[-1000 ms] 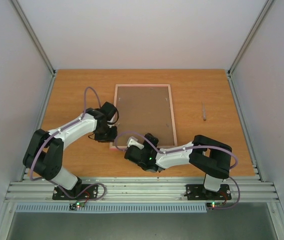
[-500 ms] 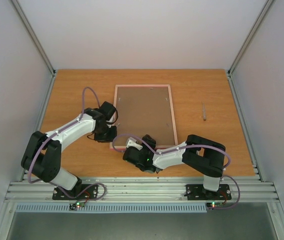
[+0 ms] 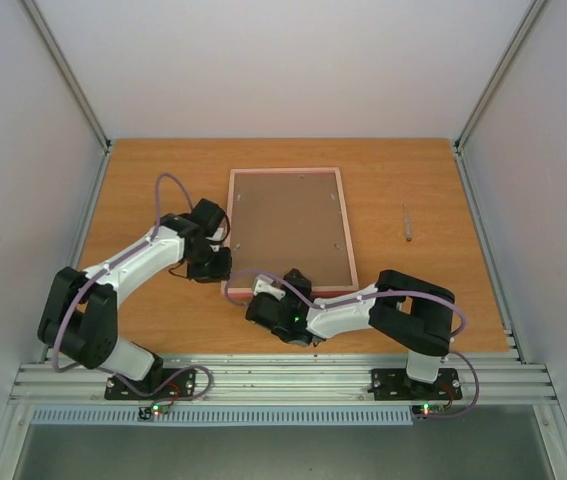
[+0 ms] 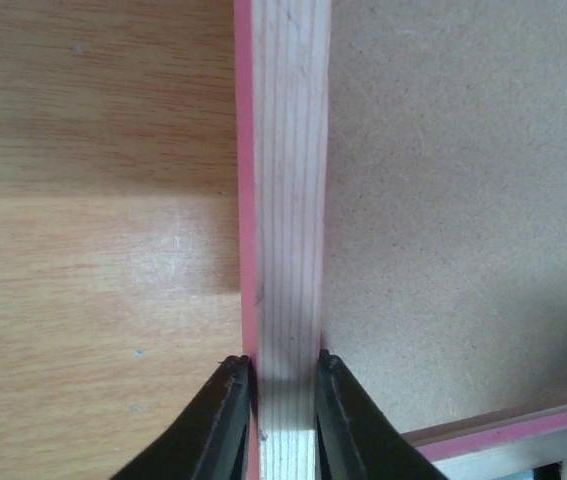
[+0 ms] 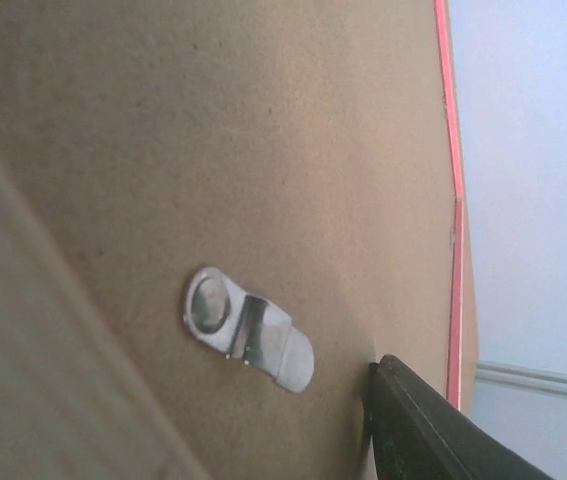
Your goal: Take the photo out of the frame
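Wooden table (image 3: 143,180), orange-brown grain, a few small specks and scuffs showing up close. One thin grey stick (image 3: 407,222) lies flat on its right part, running far to near, short of the right edge. Plain white walls (image 3: 263,70) on three sides; ribbed metal rail (image 3: 283,378) across the near edge, a perforated pale strip (image 3: 283,414) just in front.

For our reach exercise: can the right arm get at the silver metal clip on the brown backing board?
Probably yes: the silver metal clip lies uncovered on the brown backing board, a right finger close beside it.
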{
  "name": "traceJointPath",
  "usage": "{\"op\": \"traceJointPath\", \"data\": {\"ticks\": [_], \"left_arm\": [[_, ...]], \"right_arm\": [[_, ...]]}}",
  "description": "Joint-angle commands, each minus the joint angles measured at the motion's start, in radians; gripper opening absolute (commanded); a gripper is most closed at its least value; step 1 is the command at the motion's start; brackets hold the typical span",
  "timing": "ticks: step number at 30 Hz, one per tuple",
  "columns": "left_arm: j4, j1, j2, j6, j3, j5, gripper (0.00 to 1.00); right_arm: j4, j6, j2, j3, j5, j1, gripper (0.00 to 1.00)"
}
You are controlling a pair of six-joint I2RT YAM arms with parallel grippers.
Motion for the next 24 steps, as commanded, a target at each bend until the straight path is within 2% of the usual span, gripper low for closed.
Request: {"op": "traceJointPath", "data": {"ticks": [1,6,9,13,18,24], "left_arm": [[-0.008,0.039,-0.092,-0.022,-0.002,0.024,0.21],[-0.01,0.089,-0.178,-0.047,0.002,0.042,0.3],[-0.018,0.122,-0.234,-0.055,0.016,0.03,0.39],[-0.016,0.164,-0.33,-0.078,0.028,0.011,0.52],[-0.036,0.178,-0.439,-0.084,0.059,-0.094,0.59],[-0.052,0.179,-0.539,-0.093,0.037,-0.185,0.64]], "right_arm": [[-0.024,0.037,-0.089,0.041,-0.024,-0.007,0.17],[-0.037,0.009,-0.139,0.063,-0.031,-0.007,0.07],[-0.048,-0.013,-0.165,0.085,-0.043,-0.007,0.02],[-0.048,-0.046,-0.207,0.124,-0.045,-0.007,0.01],[-0.017,-0.069,-0.262,0.174,-0.056,-0.014,0.01],[0.03,-0.023,-0.302,0.212,-0.1,-0.041,0.01]]}}
